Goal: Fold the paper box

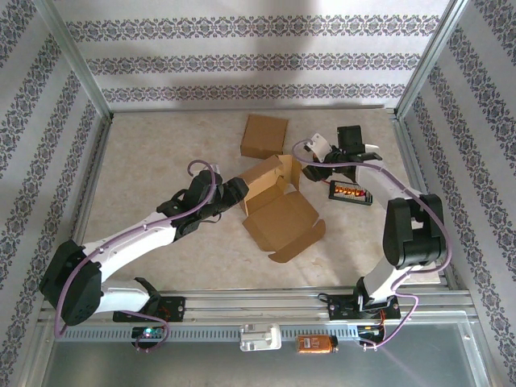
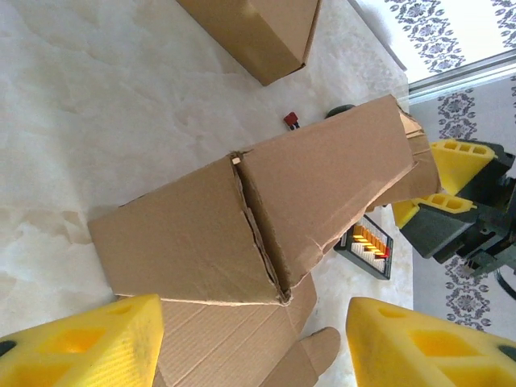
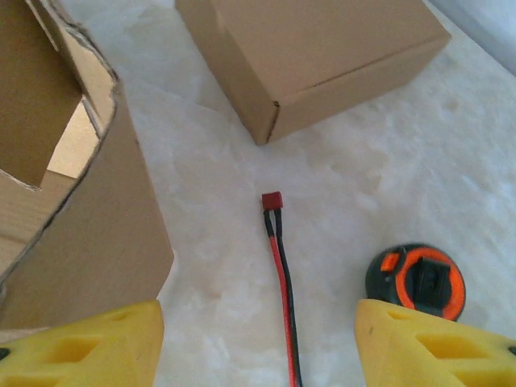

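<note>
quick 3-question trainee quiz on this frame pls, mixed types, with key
1. True or false: the lid of the half-folded box is shut.
2. In the right wrist view, what lies on the table below the open right gripper?
A. a red-and-black wire
B. a screwdriver
C. a cup
3. Short answer: how many cardboard boxes are on the table?

Key
1. False. The lid lies open, flat on the table.
2. A, the red-and-black wire.
3. Two: the half-folded box and a closed box behind it.
</note>
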